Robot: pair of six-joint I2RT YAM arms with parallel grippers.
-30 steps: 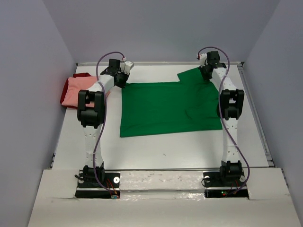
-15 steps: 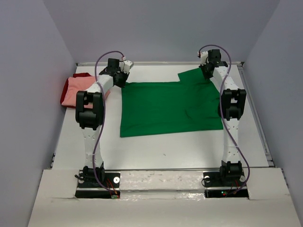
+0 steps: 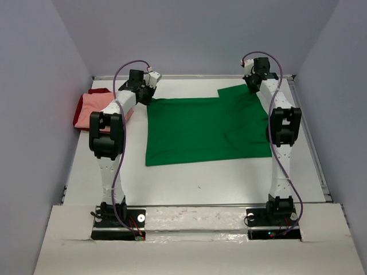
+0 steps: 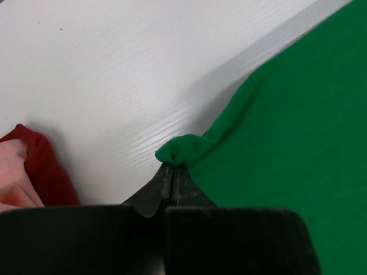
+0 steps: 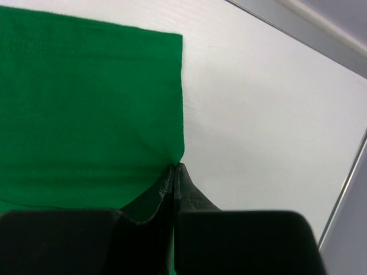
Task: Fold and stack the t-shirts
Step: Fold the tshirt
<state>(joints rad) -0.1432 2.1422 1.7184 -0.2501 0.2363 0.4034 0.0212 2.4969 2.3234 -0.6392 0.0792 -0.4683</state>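
A: Grippers?
B: The left gripper [image 4: 172, 170] is clamped on the far-left corner of the green t-shirt [image 3: 206, 129], which is spread flat. The right gripper [image 5: 174, 170] is pinched on its far-right sleeve edge.
A: Step?
B: First fold is being started (judged). Both corners need to be lifted together and carried nearward. The pink t-shirt [image 3: 92, 112] and dark red t-shirt [image 3: 98, 91] are piled to its left.

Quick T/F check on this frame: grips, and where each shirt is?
1. The left gripper is shut on a corner of the green t-shirt. True.
2. The right gripper is open over bare tabletop. False: it is shut, pinching the green t-shirt's edge.
3. The pink t-shirt lies on the dark red t-shirt on the left of the table. True.
4. The green t-shirt sits folded on top of that pile. False: it lies spread out mid-table, apart from the pile.
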